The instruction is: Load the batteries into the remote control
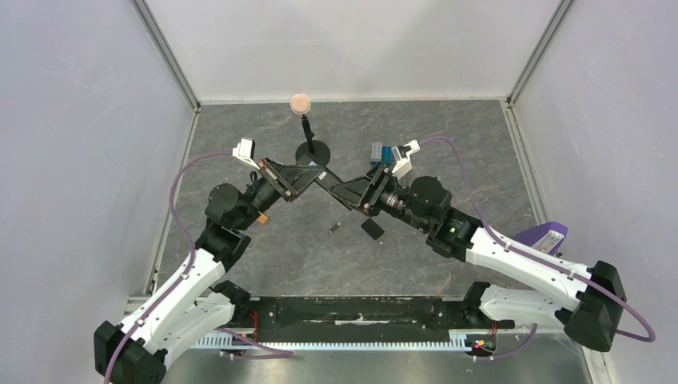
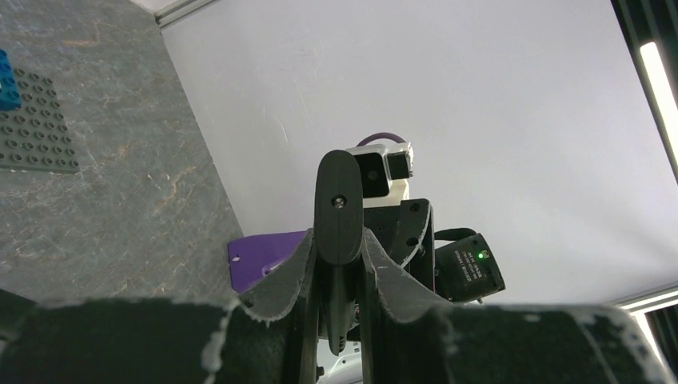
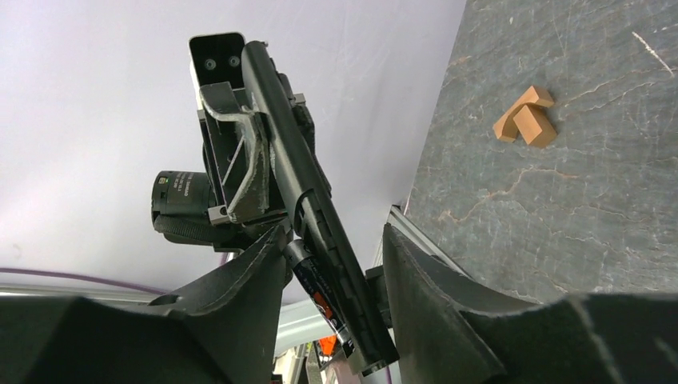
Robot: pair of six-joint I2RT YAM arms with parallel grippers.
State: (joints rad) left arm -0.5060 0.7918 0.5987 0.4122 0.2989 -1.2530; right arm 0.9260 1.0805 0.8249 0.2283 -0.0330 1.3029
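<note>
Hanging above the table (image 1: 448, 144), the remote control (image 2: 338, 204) was clamped end-on in the left jaws; stiff, light and slick, it seemed best held across its narrow edges. The right jaws straddled it beside one battery (image 3: 313, 282), grip impossible to tell. Another battery (image 1: 334, 229), tiny and roll-prone, lay on the table.

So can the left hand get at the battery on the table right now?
Probably not yet: the left hand is shut on the remote. The battery itself lies in the open, nothing over it.
</note>
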